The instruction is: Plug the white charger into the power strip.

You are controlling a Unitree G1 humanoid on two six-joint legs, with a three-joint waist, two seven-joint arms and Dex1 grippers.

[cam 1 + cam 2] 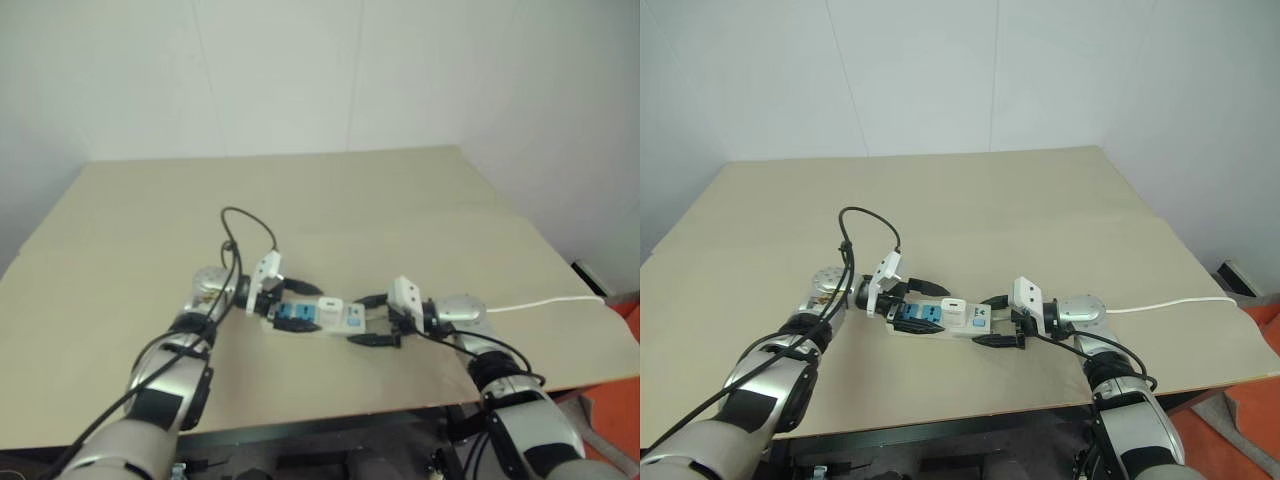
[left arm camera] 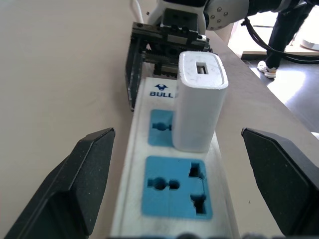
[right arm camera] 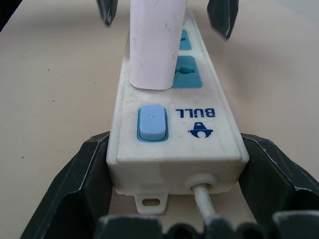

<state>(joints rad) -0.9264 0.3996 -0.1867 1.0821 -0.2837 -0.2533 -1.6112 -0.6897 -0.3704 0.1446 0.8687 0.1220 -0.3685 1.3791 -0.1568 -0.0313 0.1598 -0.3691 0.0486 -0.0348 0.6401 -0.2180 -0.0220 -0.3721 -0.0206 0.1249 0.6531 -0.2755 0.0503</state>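
We work on a broad tan table (image 1: 1040, 200), set against pale walls, and the whole job sits near its front edge between our two arms. The power strip (image 1: 930, 325) lies flat there, long axis running from one arm to the other, its thin white cord (image 1: 1170, 303) trailing off past our right arm toward the table's right edge.

Our right gripper (image 3: 172, 199) grips the strip at its cord end: the two black fingers press against the strip's two long sides, just by the blue switch (image 3: 152, 122), so the jaws stand wide because the strip itself fills them. Our left gripper (image 2: 182, 174) hangs over the other end with its fingers spread wide on either side of the strip, touching nothing.

The white charger (image 2: 199, 102) stands upright in the socket face next to the printed logo, its base down against the blue face with no gap that we can make out. We judge the insertion step done and the release step in hand: the left jaws are clear of the charger.

What comes next, in our judgement, calls for little force but some care. The left arm should draw straight back along the strip without brushing the charger, and the right should spread its fingers before lifting, so the strip is not dragged or tipped.
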